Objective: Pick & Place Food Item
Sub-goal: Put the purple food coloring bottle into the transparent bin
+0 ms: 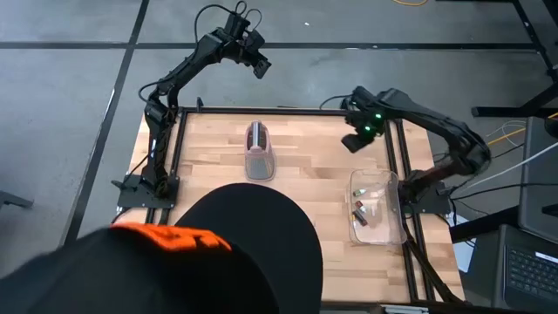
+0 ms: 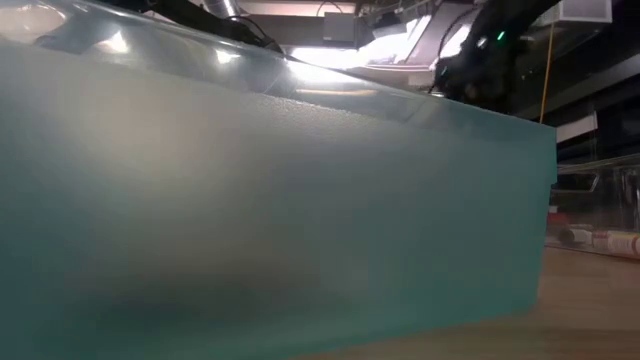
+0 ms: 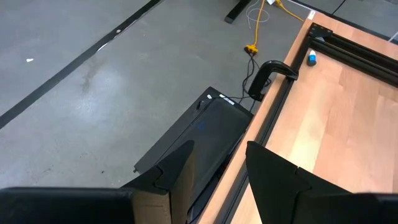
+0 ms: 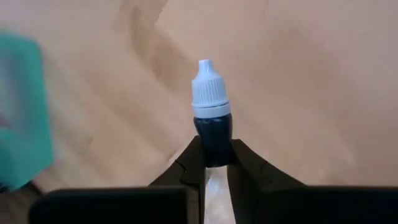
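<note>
Grey floor surrounds our wooden table (image 1: 305,201), and a person's dark cap (image 1: 248,235) and orange shoulder (image 1: 166,237) cover its near edge in the high view.

Going from the left, our left arm reaches up and back, beyond the table's far-left corner, with the left gripper (image 1: 259,65) hanging over the floor. In its wrist view the fingers (image 3: 174,171) stand apart with nothing between them, looking down at the table frame and a black clamp (image 3: 268,73). We judge this arm is parked out of the way so the other can work.

Near the table's middle stands a clear tub (image 1: 260,157) with a pinkish lid, well apart from both grippers. It may be the same thing that fills the low view as a teal wall (image 2: 270,200), but we cannot tell.

Further right, our right gripper (image 1: 356,141) hovers over the far-right part of the table. Its wrist view shows the fingers (image 4: 193,165) pinched on a small dark bottle (image 4: 211,121) with a white dropper cap, held cap-outward above bare wood. We judge the narrow grip on the body keeps it from slipping during the carry.

Nearest on the right sits a clear tray (image 1: 392,231) with a few small items inside. It seems the likely drop spot, and the bottle is not yet over it.
</note>
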Motion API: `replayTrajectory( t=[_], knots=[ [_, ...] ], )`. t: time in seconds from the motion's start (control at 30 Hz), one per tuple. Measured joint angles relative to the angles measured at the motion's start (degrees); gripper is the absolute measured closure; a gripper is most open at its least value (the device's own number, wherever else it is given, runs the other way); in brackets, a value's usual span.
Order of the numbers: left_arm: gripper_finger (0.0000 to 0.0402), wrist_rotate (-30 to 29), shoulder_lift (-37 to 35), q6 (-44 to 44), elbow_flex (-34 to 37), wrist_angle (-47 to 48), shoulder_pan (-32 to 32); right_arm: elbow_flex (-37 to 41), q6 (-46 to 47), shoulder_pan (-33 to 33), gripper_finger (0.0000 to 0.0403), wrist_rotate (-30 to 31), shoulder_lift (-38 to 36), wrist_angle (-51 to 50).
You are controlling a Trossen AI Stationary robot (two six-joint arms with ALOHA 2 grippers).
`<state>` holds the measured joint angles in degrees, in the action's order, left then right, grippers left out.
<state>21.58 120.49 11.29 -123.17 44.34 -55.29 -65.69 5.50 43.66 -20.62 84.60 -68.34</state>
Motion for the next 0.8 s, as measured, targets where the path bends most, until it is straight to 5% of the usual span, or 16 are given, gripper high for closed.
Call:
replayTrajectory(
  t=[0.43, 0.8],
  knots=[
    [0.0261, 0.2, 0.0, -0.1, 0.0, 0.0, 0.0, 0.7, 26.4, -13.9, 0.0363, 0.0, -23.4, -17.7],
    [0.0261, 0.6, 0.4, -0.1, 0.0, 0.9, 1.6, 17.2, 37.8, -29.7, 0.0359, -7.3, -29.6, -12.3]
  ],
)
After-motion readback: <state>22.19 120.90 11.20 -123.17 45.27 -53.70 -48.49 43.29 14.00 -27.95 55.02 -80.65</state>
